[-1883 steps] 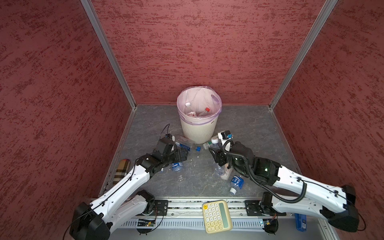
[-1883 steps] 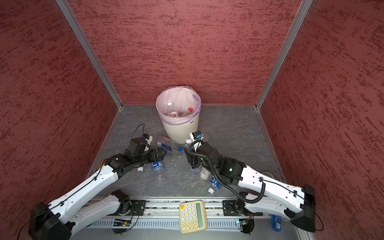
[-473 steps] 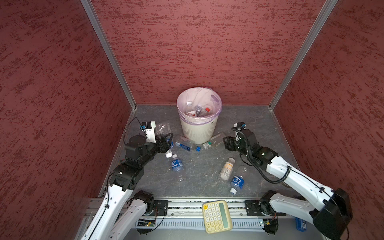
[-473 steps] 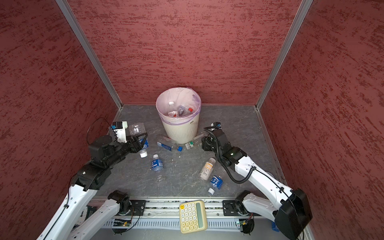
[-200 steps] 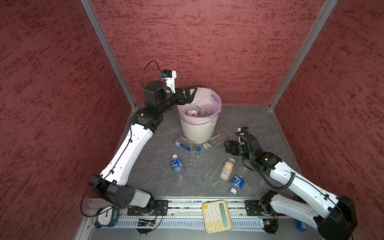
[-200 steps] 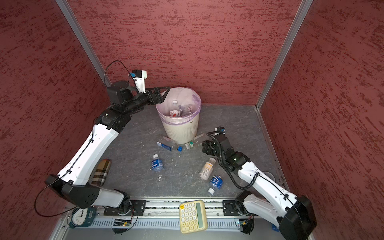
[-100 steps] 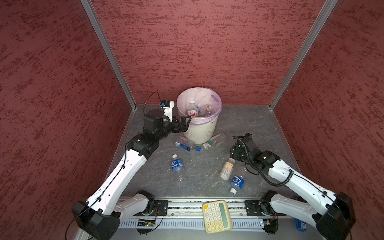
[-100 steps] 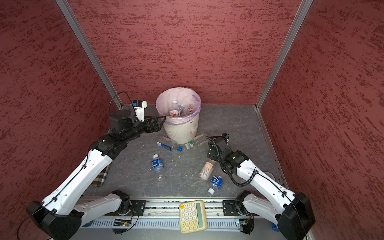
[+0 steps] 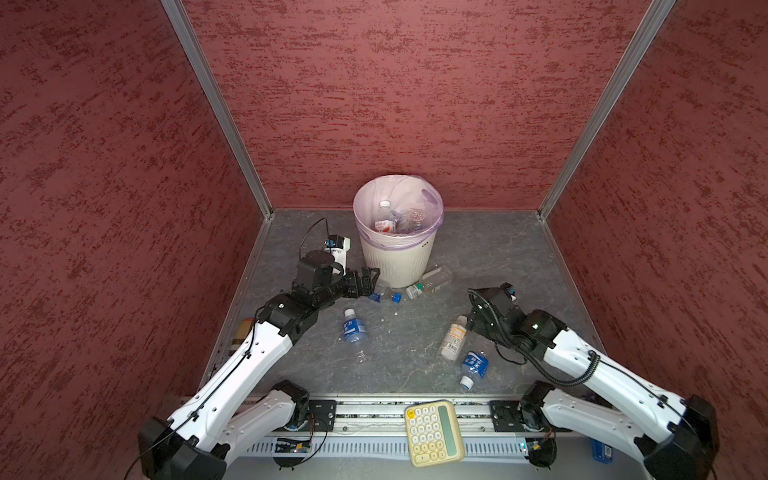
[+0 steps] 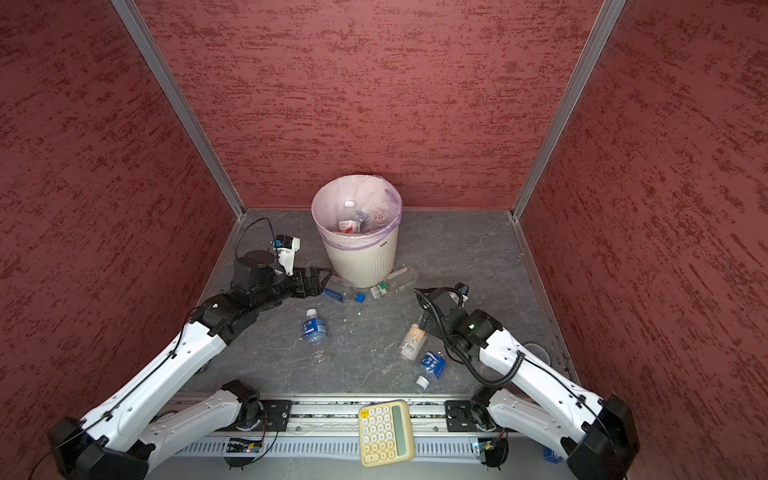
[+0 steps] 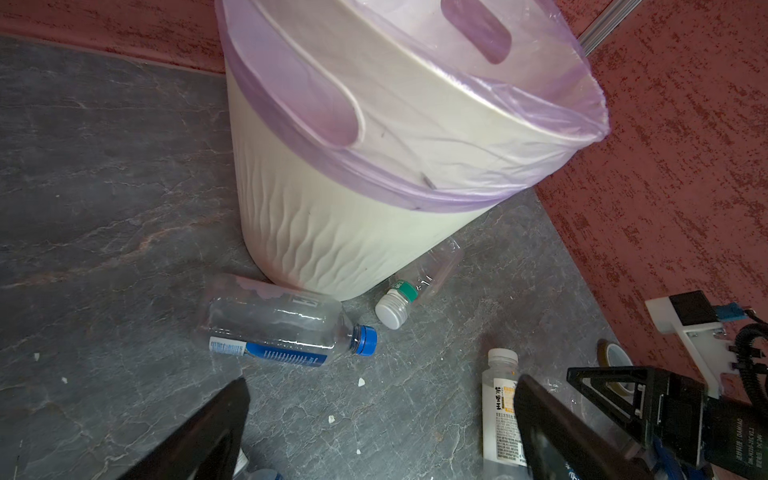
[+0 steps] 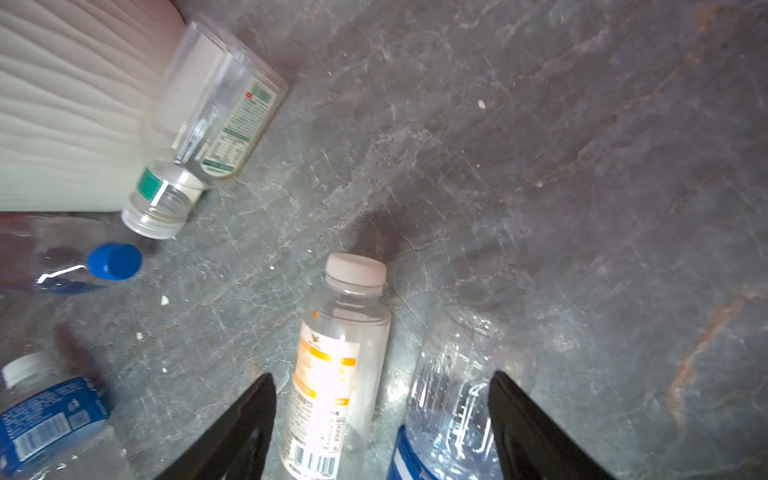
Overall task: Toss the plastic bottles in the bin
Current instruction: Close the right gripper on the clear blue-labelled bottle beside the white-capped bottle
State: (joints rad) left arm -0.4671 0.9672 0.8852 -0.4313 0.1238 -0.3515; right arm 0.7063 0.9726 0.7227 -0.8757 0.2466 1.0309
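Near the ribbed cream bin (image 11: 332, 232), the wide-open left gripper (image 11: 382, 380) and mostly open right gripper (image 12: 382, 376) hold nothing; grab the clear blue-capped bottle (image 11: 274, 320) round its middle.

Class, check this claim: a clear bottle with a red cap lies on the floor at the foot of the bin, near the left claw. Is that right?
Not quite. The cap is blue, not red. The left wrist view shows it plainly: the clear bottle lies on the floor at the foot of the bin, near the left claw.
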